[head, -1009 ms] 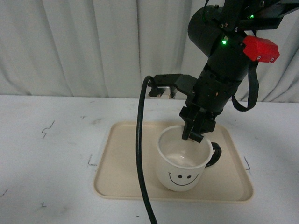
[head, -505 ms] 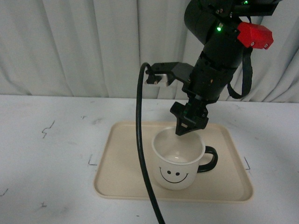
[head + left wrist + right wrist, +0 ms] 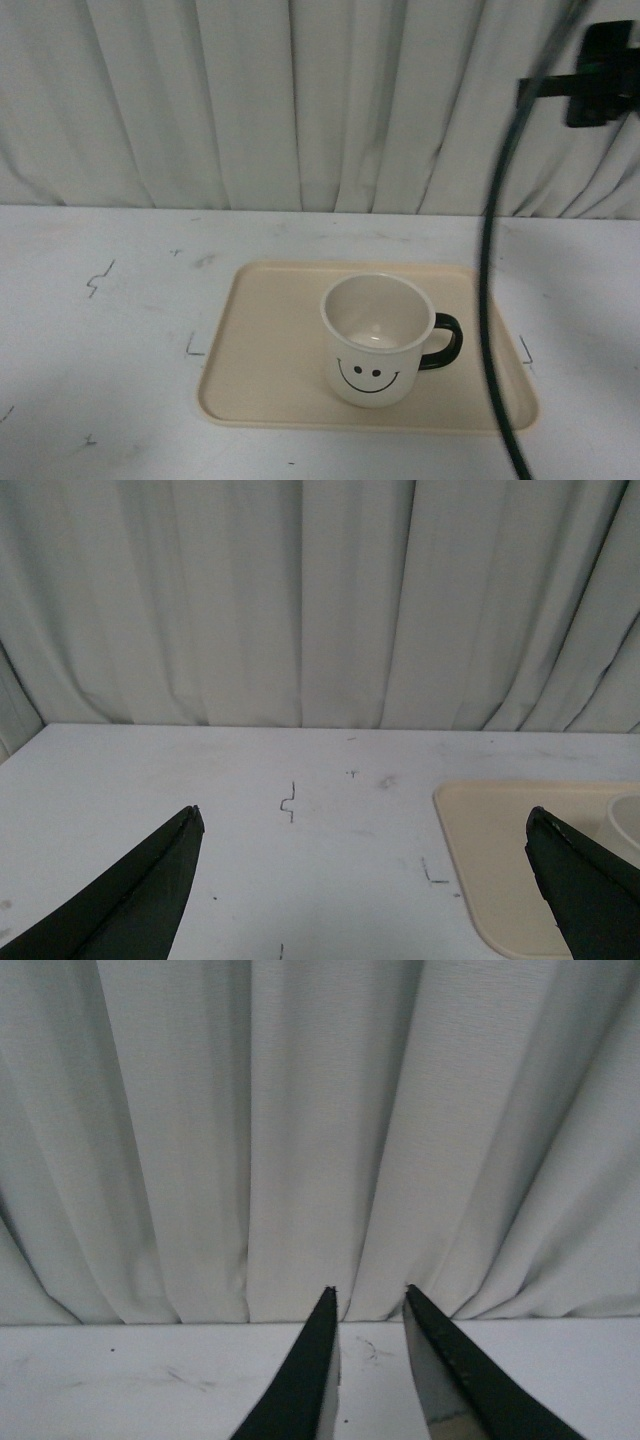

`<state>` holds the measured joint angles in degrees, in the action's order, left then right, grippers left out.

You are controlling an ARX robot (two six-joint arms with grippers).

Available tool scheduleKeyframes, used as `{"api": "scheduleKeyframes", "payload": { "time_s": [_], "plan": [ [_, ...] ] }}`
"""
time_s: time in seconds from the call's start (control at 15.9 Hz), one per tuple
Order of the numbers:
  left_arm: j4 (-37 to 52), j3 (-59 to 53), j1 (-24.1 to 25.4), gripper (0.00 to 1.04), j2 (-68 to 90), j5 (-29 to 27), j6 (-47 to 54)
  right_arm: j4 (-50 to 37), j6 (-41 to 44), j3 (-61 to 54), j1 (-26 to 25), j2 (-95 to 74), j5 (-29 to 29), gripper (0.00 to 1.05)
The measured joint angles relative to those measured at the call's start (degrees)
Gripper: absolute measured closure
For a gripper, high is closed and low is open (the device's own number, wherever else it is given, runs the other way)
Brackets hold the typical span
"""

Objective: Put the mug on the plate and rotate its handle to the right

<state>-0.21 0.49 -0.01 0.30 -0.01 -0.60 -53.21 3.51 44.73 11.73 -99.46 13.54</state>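
Note:
The cream-white mug (image 3: 375, 340) stands upright on the beige plate (image 3: 265, 350), its smiley face towards the camera. Its black handle (image 3: 444, 342) points to the right. No gripper touches it. My left gripper (image 3: 365, 815) is open and empty, high over the table to the left of the plate (image 3: 500, 830); the mug's edge (image 3: 628, 825) just shows there. My right gripper (image 3: 370, 1290) is open and empty, held up facing the curtain. Only a black part of the right arm (image 3: 600, 85) shows in the front view, at the top right.
A black cable (image 3: 488, 300) hangs from the right arm down past the plate's right end. A white curtain (image 3: 250, 100) closes the back of the white table (image 3: 100, 330). Small black marks (image 3: 98, 278) lie on the tabletop.
My right gripper has lifted off the mug's rim and moved up and right, to the edge of the front view. The mug stays on the plate with its handle to the right.

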Motion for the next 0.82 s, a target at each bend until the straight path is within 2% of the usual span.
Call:
{"api": "scheduleKeyframes", "payload": {
  "time_s": [0.13,0.38,0.44,0.69,0.82],
  "plan": [
    [0.00,0.00,0.00,0.07,0.00,-0.02,-0.02,-7.91,-2.01,-12.41,-1.05,6.47,-2.97,1.02],
    [0.00,0.00,0.00,0.07,0.00,0.00,0.00,-8.96,-2.67,-25.99,-5.14,17.99,-5.92,1.03],
    [0.00,0.00,0.00,0.07,0.00,0.00,-0.02,-12.48,-2.67,-28.89,-5.51,19.32,-7.02,1.03],
    [0.00,0.00,0.00,0.07,0.00,0.00,-0.02,-8.07,-2.67,-36.54,-7.74,29.59,-9.05,1.03],
    [0.00,0.00,0.00,0.07,0.00,-0.09,0.00,-3.78,-2.69,-39.15,-11.50,35.76,-13.20,1.03]
  ]
}}
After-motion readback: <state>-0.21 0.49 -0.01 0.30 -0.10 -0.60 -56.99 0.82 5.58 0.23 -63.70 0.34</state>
